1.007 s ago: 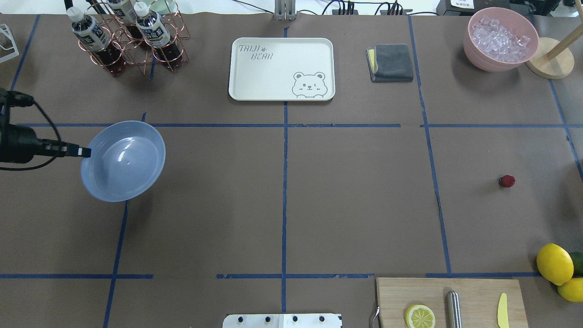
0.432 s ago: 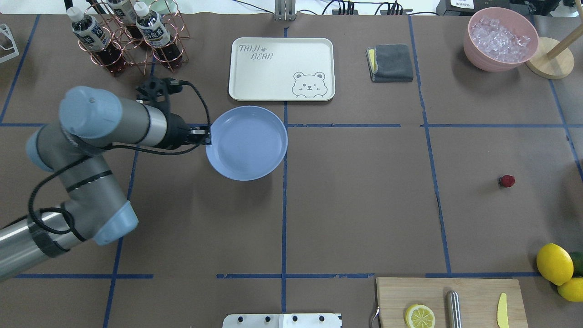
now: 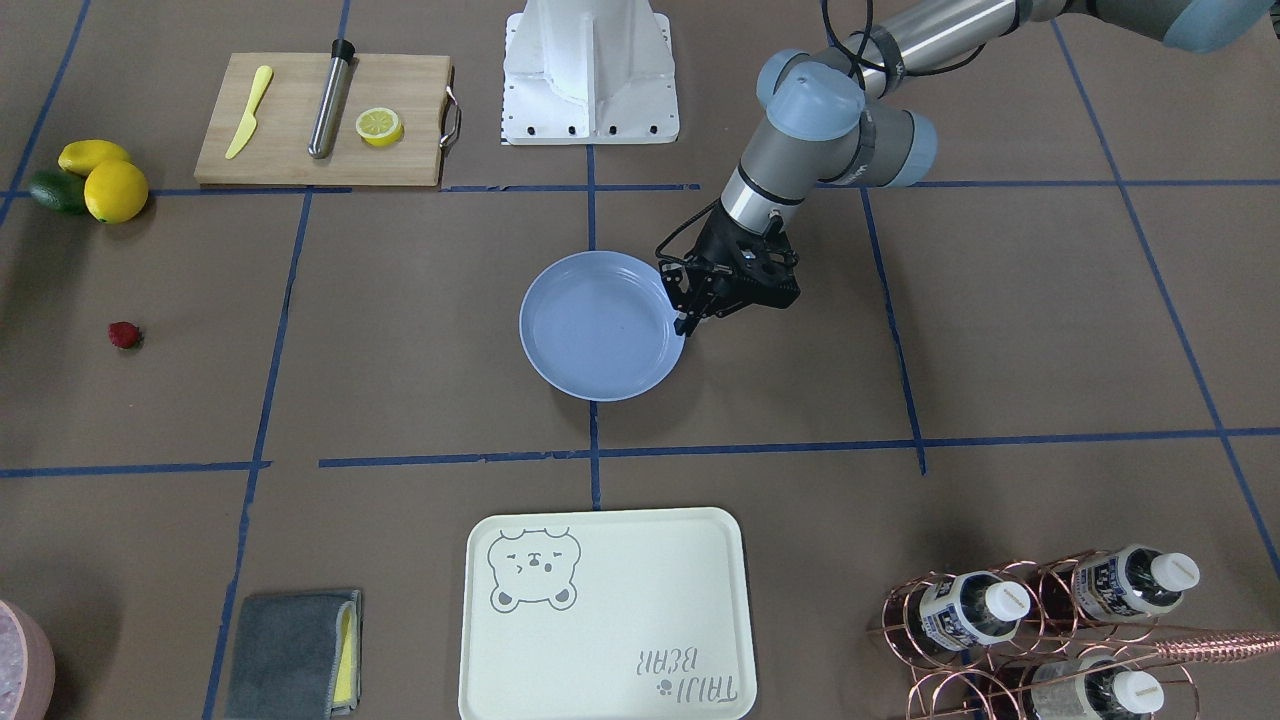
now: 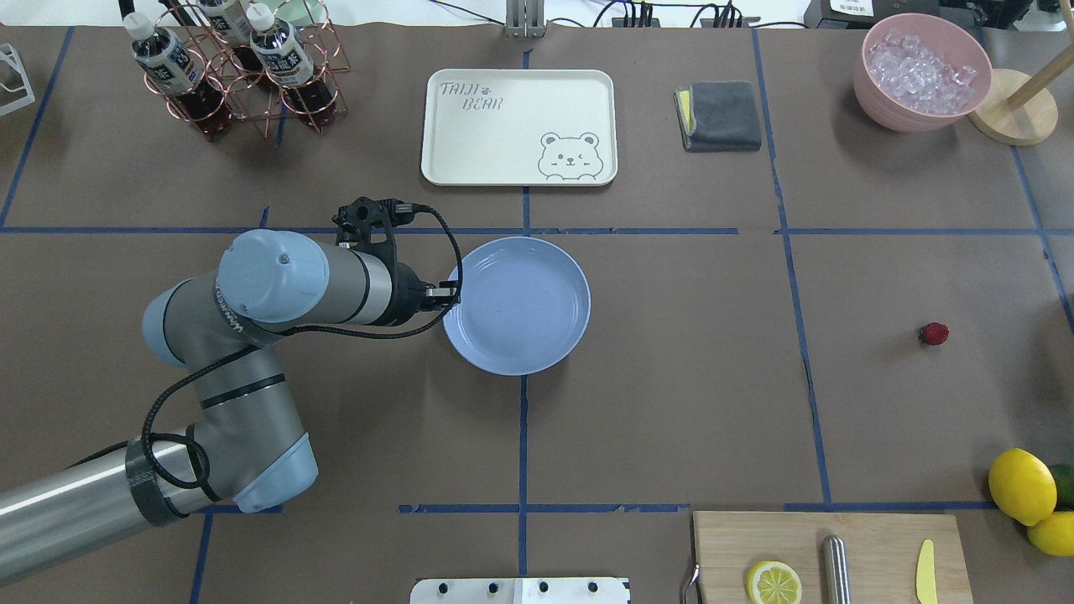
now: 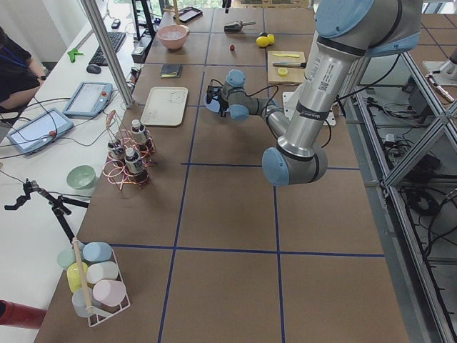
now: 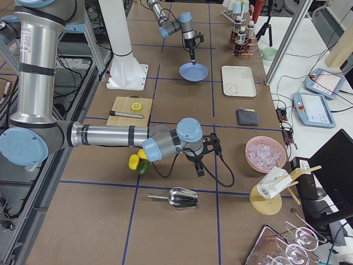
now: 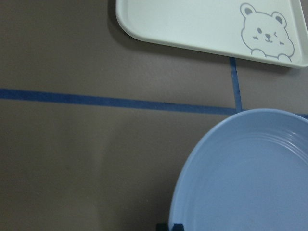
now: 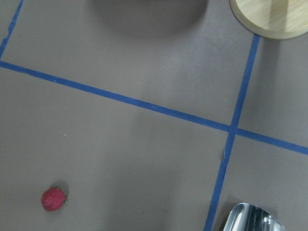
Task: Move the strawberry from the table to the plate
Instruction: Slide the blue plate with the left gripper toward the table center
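L hand [image 4: 446, 299] is closed on the near-left rim of the plate [image 4: 524, 310], fingertips [image 7: 169, 226] pinching just the edge. That leaves the whole dish free to take something. Plate lies level at the middle of the table [image 4: 671, 394], over the centre tape line and just in front of the tray [image 4: 520, 126]. Can't tell if it's resting on the table or a hair above. Prob. held there so the other arm can reach it.

Berry [image 4: 933, 334] sits alone on bare table, well apart from the plate on the robot's right, between the lemons [image 4: 1022, 486] and the ice bowl [image 4: 921, 71]. R hand [image 6: 199, 170] shows only in the side view, so can't tell if it's open or closed. Its wrist cam looks down on the berry [image 8: 53, 198], so it's likely poised above for the pick.

Plate is empty, so the pick isn't done yet.
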Motion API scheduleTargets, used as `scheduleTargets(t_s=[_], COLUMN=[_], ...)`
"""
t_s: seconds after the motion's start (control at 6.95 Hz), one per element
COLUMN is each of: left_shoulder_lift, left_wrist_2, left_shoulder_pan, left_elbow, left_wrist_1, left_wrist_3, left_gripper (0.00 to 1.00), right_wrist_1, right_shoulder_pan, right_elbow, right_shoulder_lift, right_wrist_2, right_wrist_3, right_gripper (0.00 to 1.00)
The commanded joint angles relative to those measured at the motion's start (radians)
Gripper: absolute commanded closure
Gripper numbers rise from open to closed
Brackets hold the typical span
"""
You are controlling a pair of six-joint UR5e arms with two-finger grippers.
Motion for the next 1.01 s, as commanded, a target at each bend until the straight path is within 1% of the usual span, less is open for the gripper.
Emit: scheduleTargets(t_s=[0.0, 0.14, 0.58, 0.72, 0.86], left_shoulder_lift=[-0.004, -0.002, -0.005, -0.005, -0.005], left_wrist_2=[0.012, 0.014, 0.014, 0.014, 0.014], left_shoulder_pan=[0.013, 0.036, 0.051, 0.052, 0.052], left_elbow=[0.023, 0.023, 0.028, 0.028, 0.028], left_wrist_1=[0.000, 0.000, 0.000, 0.000, -0.002], left_wrist_3=[-0.001, -0.001, 0.001, 0.002, 0.004], left_gripper=[1.00, 1.00, 1.00, 0.95, 0.86], right_wrist_1=[0.000, 0.000, 0.000, 0.000, 0.000], right_shoulder_pan=[0.000, 0.000, 0.000, 0.000, 0.000], right_elbow=[0.000, -0.001, -0.001, -0.001, -0.001], right_shoulder_lift=[-0.001, -0.001, -0.002, -0.002, -0.002], right_wrist_2=[0.000, 0.000, 0.000, 0.000, 0.000], right_wrist_3=[0.000, 0.000, 0.002, 0.002, 0.002], right_gripper=[0.00, 0.00, 0.00, 0.00, 0.00])
